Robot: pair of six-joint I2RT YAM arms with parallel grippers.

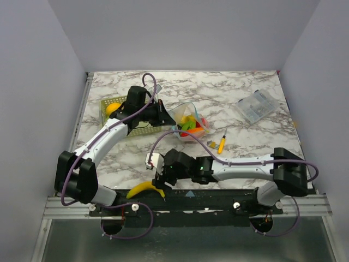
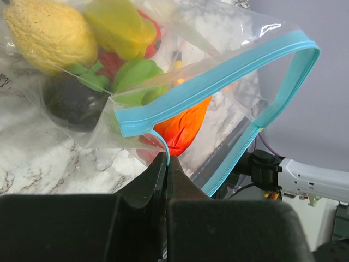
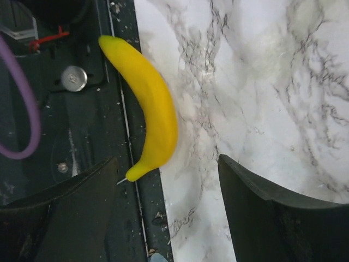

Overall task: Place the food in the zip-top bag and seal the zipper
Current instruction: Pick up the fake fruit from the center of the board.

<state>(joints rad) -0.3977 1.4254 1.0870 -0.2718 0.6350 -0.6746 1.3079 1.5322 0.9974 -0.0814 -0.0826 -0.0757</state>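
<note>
The zip-top bag (image 1: pixel 191 123) lies mid-table with its mouth open. It holds several toy foods: a lemon (image 2: pixel 49 33), a yellow pepper (image 2: pixel 120 22), a green pepper (image 2: pixel 136 73) and an orange piece (image 2: pixel 182 125). My left gripper (image 1: pixel 165 116) (image 2: pixel 166 162) is shut on the light-blue zipper (image 2: pixel 218 79) at the mouth's corner. A yellow banana (image 1: pixel 142 189) (image 3: pixel 148 106) lies on the table's near edge, partly over the black rail. My right gripper (image 1: pixel 160 184) (image 3: pixel 166 218) is open and empty above the banana's tip. An orange-yellow fruit (image 1: pixel 113 108) sits in the green basket (image 1: pixel 124 128).
A thin yellow stick with a black tip (image 1: pixel 221 144) lies right of the bag. A clear plastic box (image 1: pixel 255 106) stands at the back right. The black rail (image 3: pixel 82 136) runs along the table's near edge under the banana.
</note>
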